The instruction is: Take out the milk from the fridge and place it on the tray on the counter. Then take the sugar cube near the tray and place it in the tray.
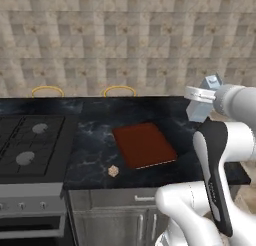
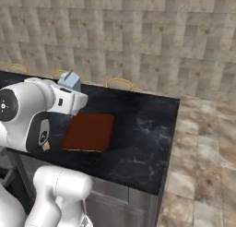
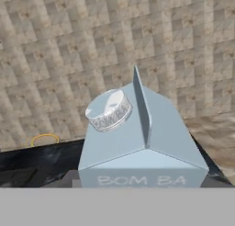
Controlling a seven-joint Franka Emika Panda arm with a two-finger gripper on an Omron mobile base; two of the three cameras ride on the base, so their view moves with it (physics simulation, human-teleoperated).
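Milk (image 3: 142, 147) is held in the gripper (image 1: 202, 110) by its upper body, above the counter (image 1: 95, 135) at about 2 o'clock from the tray (image 1: 144, 145). Carton is judged light, stiff but crushable, a little slippery; the flat sides are best gripped. "BOM BA" can be read.

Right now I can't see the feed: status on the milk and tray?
Gripper shut on milk, carried above the counter. Tray bare, milk off to its side. Sugar cube beside the tray. Nothing in the way.
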